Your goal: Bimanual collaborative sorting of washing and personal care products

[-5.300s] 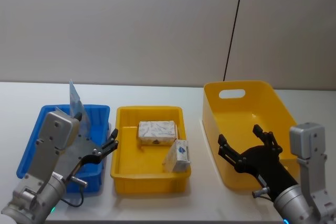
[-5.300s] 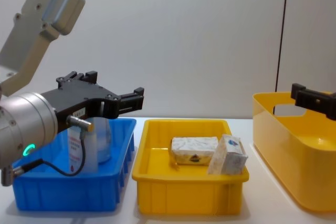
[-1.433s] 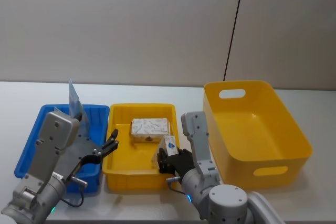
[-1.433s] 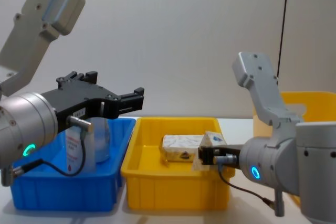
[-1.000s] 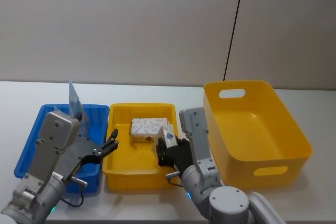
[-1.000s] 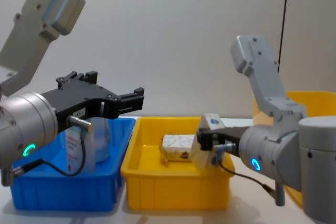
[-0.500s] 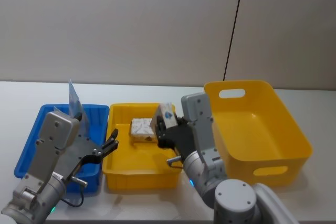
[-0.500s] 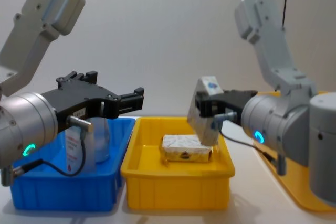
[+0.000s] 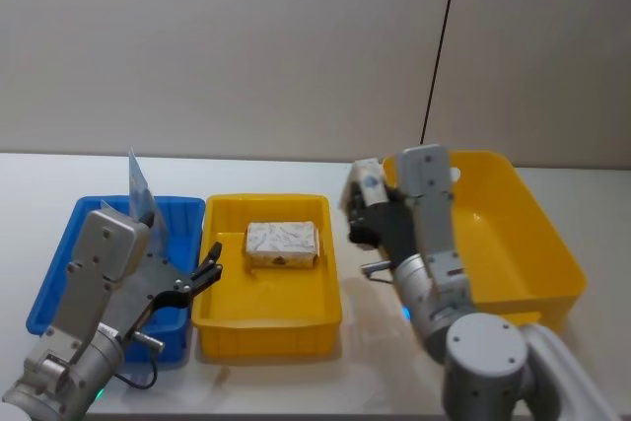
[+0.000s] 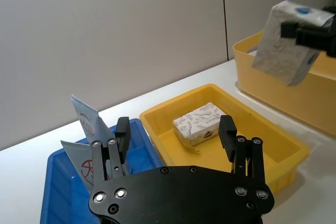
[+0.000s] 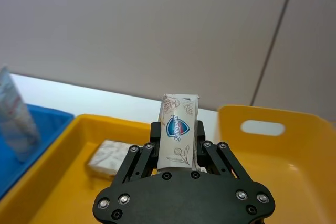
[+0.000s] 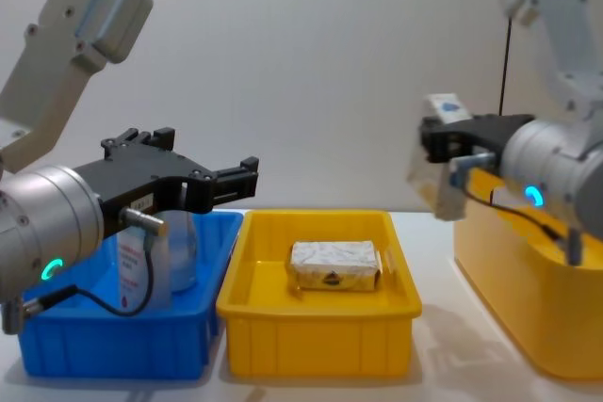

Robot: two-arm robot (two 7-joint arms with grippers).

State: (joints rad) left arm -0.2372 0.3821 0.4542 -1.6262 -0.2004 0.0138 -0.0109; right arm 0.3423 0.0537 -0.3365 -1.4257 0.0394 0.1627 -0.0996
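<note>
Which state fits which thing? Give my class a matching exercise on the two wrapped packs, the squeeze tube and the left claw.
Things:
1 logo pack
2 flat pack
3 squeeze tube
4 left claw

States:
A open, empty
B upright in the blue bin
C lying in the yellow tray
D gripped in the right claw, in the air

Pairs: 1-D, 2-C, 3-B, 4-A

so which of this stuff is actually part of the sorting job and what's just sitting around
Part of the job:
- whitish wrapped block pack, held in the right gripper
- second whitish wrapped pack, lying in the shallow yellow tray
- light-blue-and-white squeeze tube and clear bottle, in the blue plastic bin
- deep yellow bin

Just there:
- white table
- left gripper, open, idle
</note>
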